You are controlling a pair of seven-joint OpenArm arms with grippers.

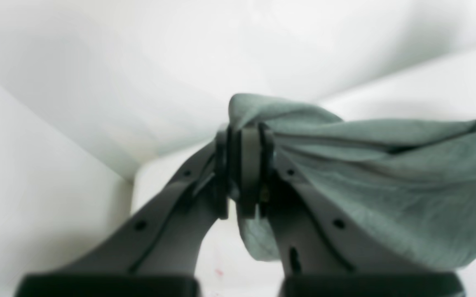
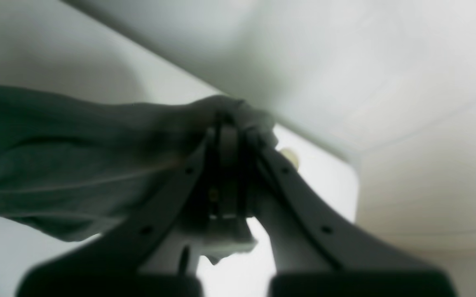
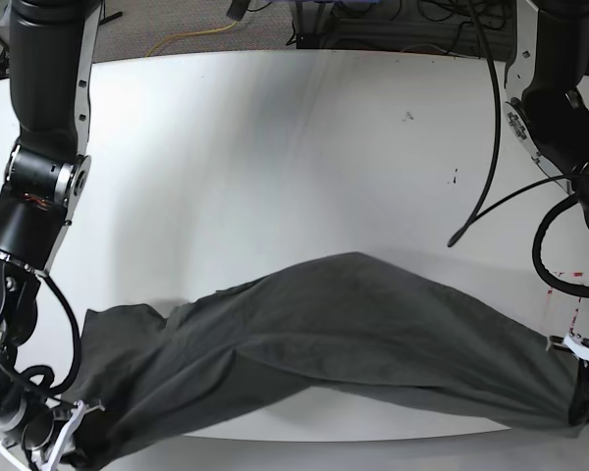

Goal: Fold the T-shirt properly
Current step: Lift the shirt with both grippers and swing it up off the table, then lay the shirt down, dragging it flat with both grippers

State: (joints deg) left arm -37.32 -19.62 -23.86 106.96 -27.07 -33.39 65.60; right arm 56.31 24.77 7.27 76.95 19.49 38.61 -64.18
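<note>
The T-shirt point(image 3: 334, 339) is a dark grey-green cloth stretched in a long twisted band across the front of the white table, from the bottom left to the right edge. My left gripper point(image 1: 244, 165) is shut on one bunched end of the T-shirt point(image 1: 386, 181), which trails off to the right in the left wrist view. My right gripper point(image 2: 227, 165) is shut on the other end of the T-shirt point(image 2: 56, 165), which hangs off to the left in the right wrist view. In the base view the left gripper point(image 3: 584, 378) sits at the right edge and the right gripper point(image 3: 64, 432) at the bottom left.
The white table point(image 3: 275, 157) spreads out behind the shirt. A black cable point(image 3: 486, 147) hangs over the table at the right. Small red marks point(image 3: 560, 294) dot the table near the right edge. Cables lie on the floor beyond the far edge.
</note>
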